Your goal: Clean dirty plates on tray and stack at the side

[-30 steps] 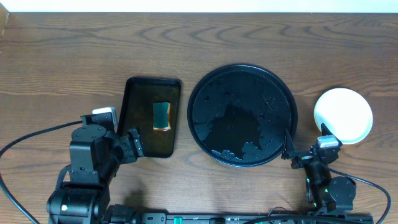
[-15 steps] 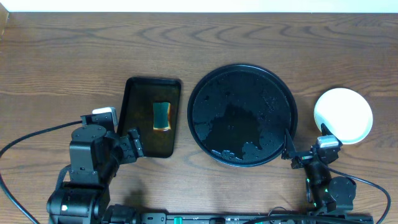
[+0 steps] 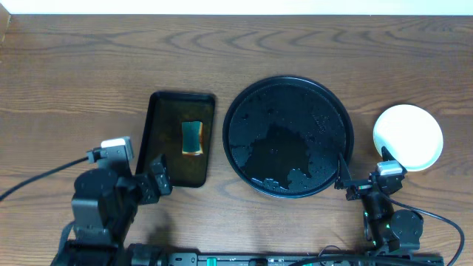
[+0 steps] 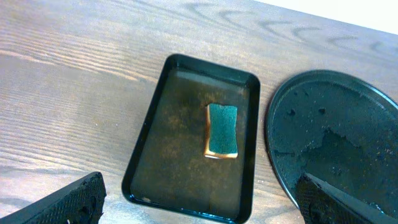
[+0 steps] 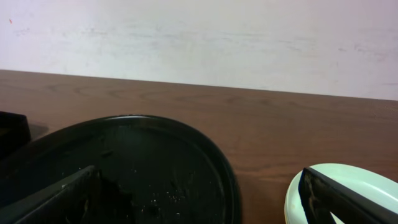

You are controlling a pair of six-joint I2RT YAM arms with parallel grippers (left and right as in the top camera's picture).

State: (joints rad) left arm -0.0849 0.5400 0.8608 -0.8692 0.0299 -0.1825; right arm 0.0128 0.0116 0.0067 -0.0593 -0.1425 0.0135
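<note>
The large round black tray (image 3: 288, 96) sits mid-table, wet with water and with no plates on it; it also shows in the left wrist view (image 4: 339, 124) and the right wrist view (image 5: 161, 155). A pale mint-white plate (image 3: 408, 137) lies on the bare wood to the tray's right, also in the right wrist view (image 5: 367, 177); I cannot tell how many plates are stacked there. My left gripper (image 3: 153, 179) (image 4: 199, 211) is open and empty by the rectangular tray's near end. My right gripper (image 3: 363, 175) (image 5: 199, 208) is open and empty between the round tray and the plate.
A smaller rectangular black tray (image 3: 164, 140) (image 4: 180, 149) holds murky water and a green-and-yellow sponge (image 3: 193, 138) (image 4: 222, 129) left of the round tray. Cables run along the front edge. Bare wood-grain tabletop lies at the back and far left.
My left arm has moved only slightly. The right arm, tray and plate have not moved.
</note>
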